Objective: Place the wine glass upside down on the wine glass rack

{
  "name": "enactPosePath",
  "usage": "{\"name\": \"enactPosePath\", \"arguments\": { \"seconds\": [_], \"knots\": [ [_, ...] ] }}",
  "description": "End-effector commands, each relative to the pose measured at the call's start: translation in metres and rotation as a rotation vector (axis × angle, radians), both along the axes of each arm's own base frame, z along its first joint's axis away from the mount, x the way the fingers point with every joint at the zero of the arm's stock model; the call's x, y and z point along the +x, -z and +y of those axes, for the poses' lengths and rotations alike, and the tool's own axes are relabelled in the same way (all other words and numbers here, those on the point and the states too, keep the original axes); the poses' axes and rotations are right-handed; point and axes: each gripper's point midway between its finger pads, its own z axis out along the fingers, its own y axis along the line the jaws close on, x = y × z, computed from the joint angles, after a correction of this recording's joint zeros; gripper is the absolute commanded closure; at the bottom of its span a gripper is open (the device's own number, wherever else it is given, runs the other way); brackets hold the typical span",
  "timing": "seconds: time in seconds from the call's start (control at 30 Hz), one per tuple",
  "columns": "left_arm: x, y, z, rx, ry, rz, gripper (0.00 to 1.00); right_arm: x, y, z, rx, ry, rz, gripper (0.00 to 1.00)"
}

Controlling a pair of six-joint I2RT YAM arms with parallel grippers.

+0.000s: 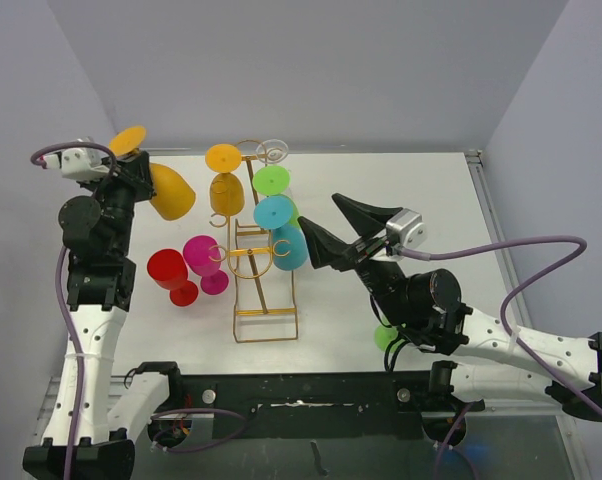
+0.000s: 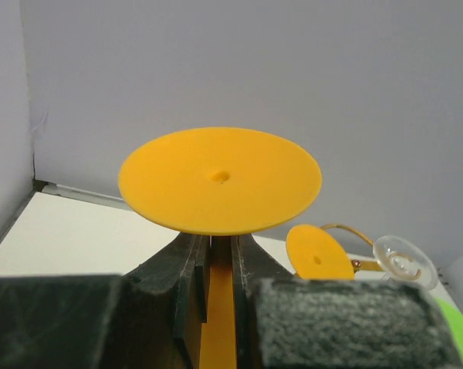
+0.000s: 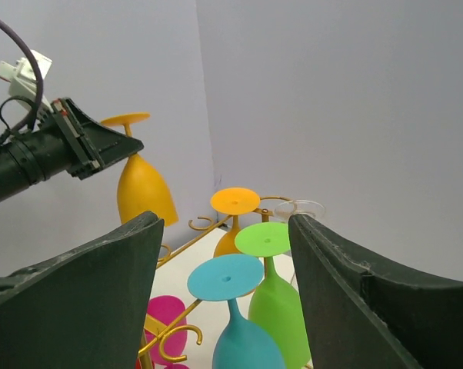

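Note:
My left gripper (image 1: 141, 172) is shut on the stem of a yellow-orange wine glass (image 1: 171, 192) and holds it upside down in the air at the far left, well apart from the rack. In the left wrist view the foot (image 2: 220, 181) sits just above the fingers (image 2: 258, 265). The gold wire rack (image 1: 266, 313) stands mid-table and also shows in the right wrist view (image 3: 178, 338). An orange (image 1: 226, 190), a clear (image 1: 273, 150), a green (image 1: 271, 181) and a blue glass (image 1: 281, 235) hang on it upside down. My right gripper (image 1: 321, 215) is open and empty, just right of the blue glass.
A magenta glass (image 1: 203, 255) and a red glass (image 1: 168, 270) stand on the table left of the rack, below the held glass. A green object (image 1: 384, 337) lies partly hidden under my right arm. Grey walls close in on the back and both sides.

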Motion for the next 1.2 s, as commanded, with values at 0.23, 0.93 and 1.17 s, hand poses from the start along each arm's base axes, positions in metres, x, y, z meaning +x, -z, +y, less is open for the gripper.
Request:
{"name": "enactPosePath", "arguments": {
  "seconds": [0.23,0.93,1.17],
  "knots": [
    [0.01,0.014,-0.052,0.309,0.273,-0.184,1.0,0.005,0.001,-0.017,0.06,0.015,0.051,0.33],
    [0.001,0.067,-0.09,0.608,0.504,-0.218,1.0,0.006,0.011,-0.011,0.058,-0.003,0.102,0.33],
    [0.003,0.079,-0.103,0.655,0.6,-0.228,1.0,0.005,0.015,-0.015,0.049,-0.007,0.12,0.33]
  ]
}}
